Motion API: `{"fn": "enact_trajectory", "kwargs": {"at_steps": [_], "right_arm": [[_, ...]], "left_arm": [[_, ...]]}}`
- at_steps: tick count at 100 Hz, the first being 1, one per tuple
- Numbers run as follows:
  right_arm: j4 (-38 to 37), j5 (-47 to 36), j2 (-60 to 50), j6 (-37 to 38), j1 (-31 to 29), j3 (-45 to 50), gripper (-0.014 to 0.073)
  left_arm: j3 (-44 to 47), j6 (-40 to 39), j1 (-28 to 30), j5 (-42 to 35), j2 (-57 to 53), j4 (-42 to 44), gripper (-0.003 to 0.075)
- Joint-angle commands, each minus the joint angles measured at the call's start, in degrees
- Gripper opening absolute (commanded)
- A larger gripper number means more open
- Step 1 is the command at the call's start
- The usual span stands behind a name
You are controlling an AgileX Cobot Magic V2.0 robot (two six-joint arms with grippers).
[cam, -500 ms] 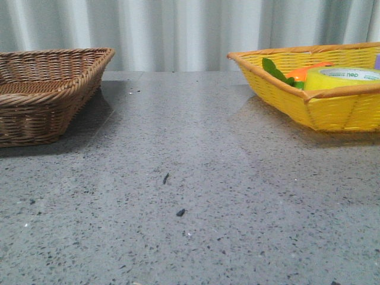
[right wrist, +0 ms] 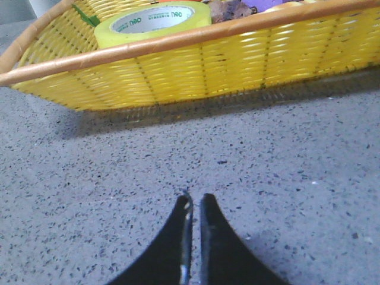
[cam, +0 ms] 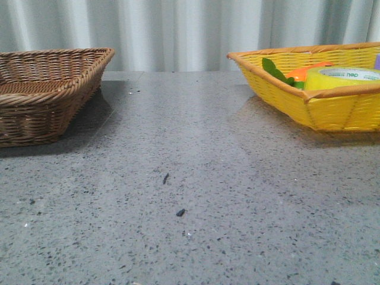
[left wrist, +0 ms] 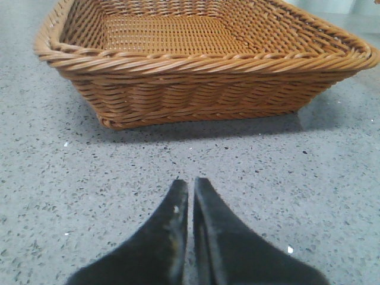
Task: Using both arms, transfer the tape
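The tape (cam: 345,77) is seen lying flat inside the yellow basket (cam: 332,110), which stands on the grey speckled table (cam: 196,178) at about two o'clock in the front view. Only the upper part of the roll shows above the basket's near rim, with green lettering visible on its white core. Just beside the roll, at its nine o'clock, an orange toy (cam: 312,69) and green leaves (cam: 274,70) are tucked against the basket wall. A brown wicker basket (cam: 41,95) is placed well apart from the yellow one, at about ten o'clock on the table.

Neither arm is seen in the front view. In the left wrist view, the left gripper (left wrist: 190,202) is held low over the table, its two dark fingers (left wrist: 166,237) pressed nearly together with nothing between them, and the brown basket (left wrist: 202,89) lies ahead of it. In the right wrist view, the right gripper (right wrist: 195,205) is likewise clenched on nothing, only a thin slit being left between its fingers (right wrist: 219,249). The yellow basket (right wrist: 237,65) is faced by it, and the tape (right wrist: 153,21) is seen over the rim at eleven o'clock from the fingertips, apart from them.
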Motion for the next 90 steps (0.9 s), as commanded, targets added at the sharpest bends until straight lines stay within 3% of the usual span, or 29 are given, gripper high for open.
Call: {"fn": "enact_trajectory", "kwargs": {"at_steps": [1,90], "right_arm": [[-0.7,-0.7,-1.1,-0.5,-0.4,1.3,-0.0062],[-2.3,-1.2,-1.1,-0.5,-0.4,1.3,-0.0062]], "left_arm": [[0.7,-0.6,-0.4,-3.7,-1.6,-0.3,-0.0020],[0.7,-0.6,-0.4,-3.7,-1.6,-0.3,-0.0020]]}}
